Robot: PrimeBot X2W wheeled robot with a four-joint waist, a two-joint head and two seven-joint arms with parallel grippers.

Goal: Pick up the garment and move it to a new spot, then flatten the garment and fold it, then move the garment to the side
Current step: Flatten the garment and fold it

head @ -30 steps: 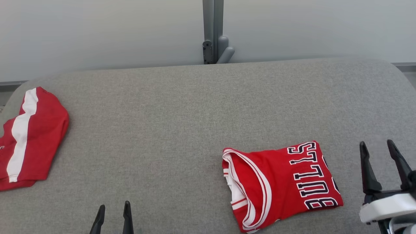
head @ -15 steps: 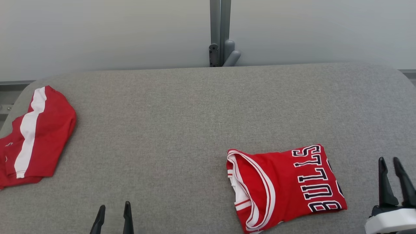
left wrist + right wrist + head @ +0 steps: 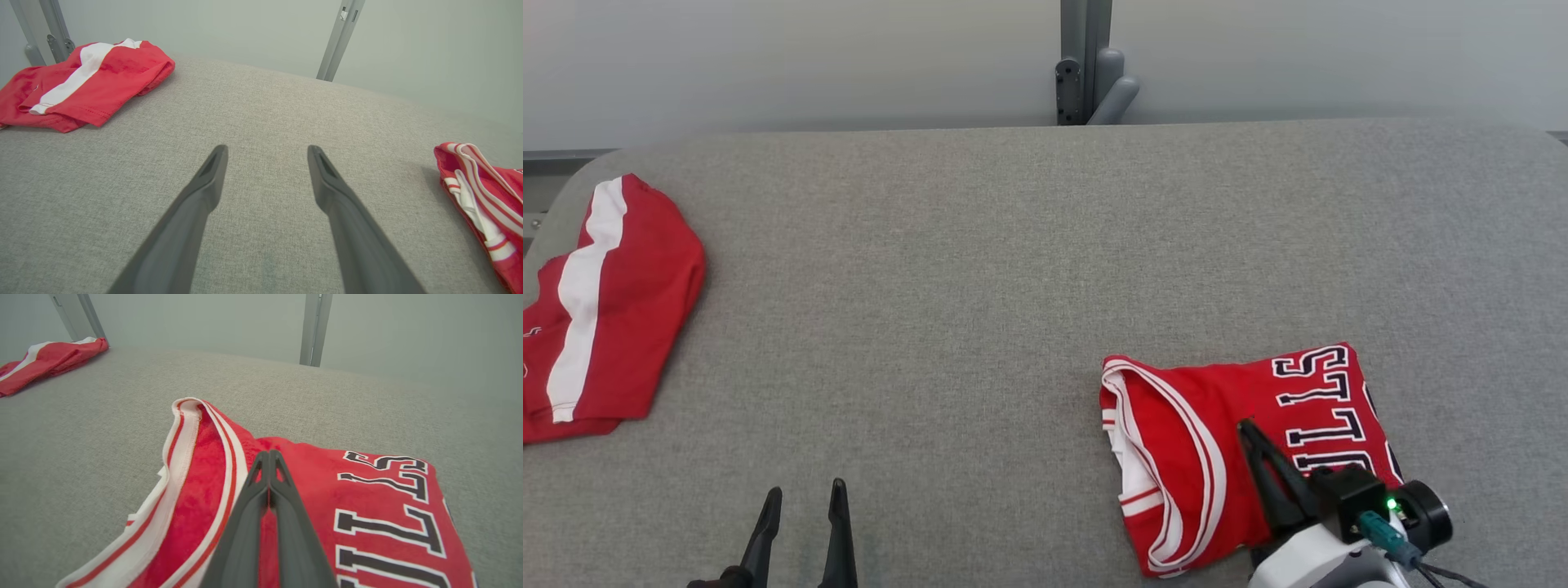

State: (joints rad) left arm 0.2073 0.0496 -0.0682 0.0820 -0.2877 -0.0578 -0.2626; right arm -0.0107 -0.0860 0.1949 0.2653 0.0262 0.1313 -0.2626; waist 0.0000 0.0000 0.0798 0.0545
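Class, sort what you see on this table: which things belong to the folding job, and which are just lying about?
Part of the job: folded red jersey; shut right gripper above it; grey table.
Just lying about: red striped shorts at the left edge; grey post behind the table; open left gripper over bare table.

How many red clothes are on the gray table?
2. A folded jersey lies near the front right of the table; a striped garment lies at its left edge. Nothing looks hidden.
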